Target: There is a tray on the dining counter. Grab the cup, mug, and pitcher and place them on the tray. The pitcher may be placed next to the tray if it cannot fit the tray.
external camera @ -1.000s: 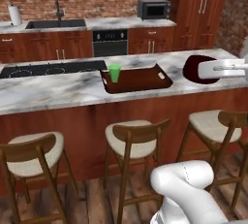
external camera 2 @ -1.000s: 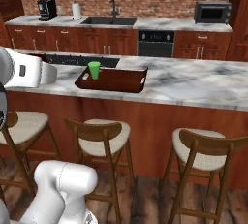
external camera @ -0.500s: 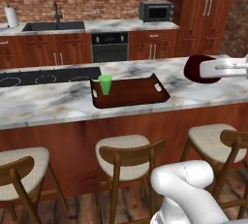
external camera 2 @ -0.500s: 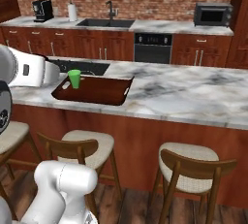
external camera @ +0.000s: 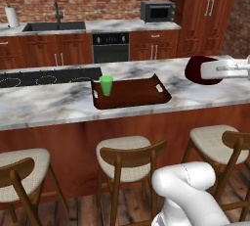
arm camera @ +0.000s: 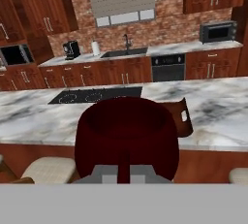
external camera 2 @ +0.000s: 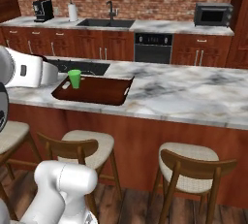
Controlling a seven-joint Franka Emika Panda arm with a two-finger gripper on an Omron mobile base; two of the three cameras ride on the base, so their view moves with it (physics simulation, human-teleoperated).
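Note:
The dark reddish-brown tray (external camera: 132,95) lies on the dining counter (external camera: 49,105), and the green cup (external camera: 106,85) stands upright in its left end. To the right of the tray, above the counter, my gripper (external camera: 209,69) is shut on the maroon mug (external camera: 194,69), held upright. In the hand view the mug (arm camera: 127,138) sits large between the fingertips (arm camera: 109,173), with one tray end (arm camera: 183,116) behind it. From the right base view the tray (external camera 2: 97,92) and cup (external camera 2: 74,79) sit just beyond my arm. The pitcher is out of view.
Wooden stools (external camera: 129,159) stand along the counter's near side. A black cooktop (external camera: 49,77) is set into the counter left of the tray. On the back counter are a sink (external camera: 53,25), a microwave (external camera: 157,11) and a coffee machine (external camera 2: 43,10).
The whole scene has slid left in both base views, so the base has driven. The mug stays held in the same place relative to the arm.

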